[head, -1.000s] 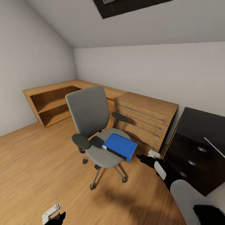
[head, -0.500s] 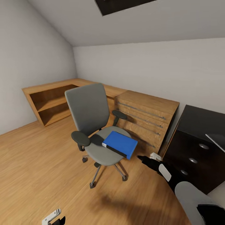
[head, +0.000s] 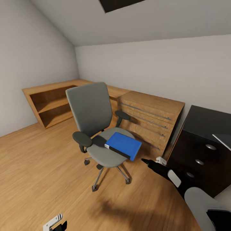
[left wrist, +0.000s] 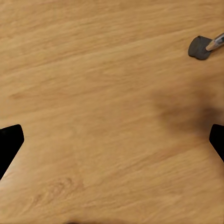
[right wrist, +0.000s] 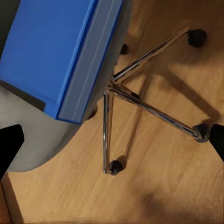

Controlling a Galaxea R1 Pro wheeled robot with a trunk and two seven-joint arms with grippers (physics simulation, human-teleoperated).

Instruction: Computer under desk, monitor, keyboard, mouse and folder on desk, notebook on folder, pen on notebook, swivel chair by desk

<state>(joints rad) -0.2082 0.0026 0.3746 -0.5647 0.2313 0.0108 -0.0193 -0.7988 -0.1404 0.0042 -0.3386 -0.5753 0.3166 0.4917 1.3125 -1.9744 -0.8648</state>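
Note:
The grey swivel chair (head: pixel 91 110) stands mid-room on the wooden floor, with the bright blue folder (head: pixel 123 146) lying flat on its seat. In the right wrist view the folder (right wrist: pixel 51 51) overhangs the seat edge (right wrist: pixel 37 140), above the chrome star base (right wrist: pixel 140 100). My right gripper (head: pixel 146 161) hovers just right of the folder and a little below it, open and empty (right wrist: pixel 112 142). My left gripper (head: pixel 56 223) hangs low over bare floor, open (left wrist: pixel 112 140). The black desk's drawer unit (head: pixel 202 144) with round silver knobs stands at the right.
A light-wood drawer chest (head: pixel 150 117) with long bar handles sits behind the chair, and a low wooden shelf (head: pixel 53 102) runs along the back left wall. One chair castor (left wrist: pixel 199 46) shows near the left gripper. Open floor spreads to the left.
The whole view has shifted slightly, so the camera moved. My right arm has kept nearly the same place in view beside the folder. Nothing was taken hold of.

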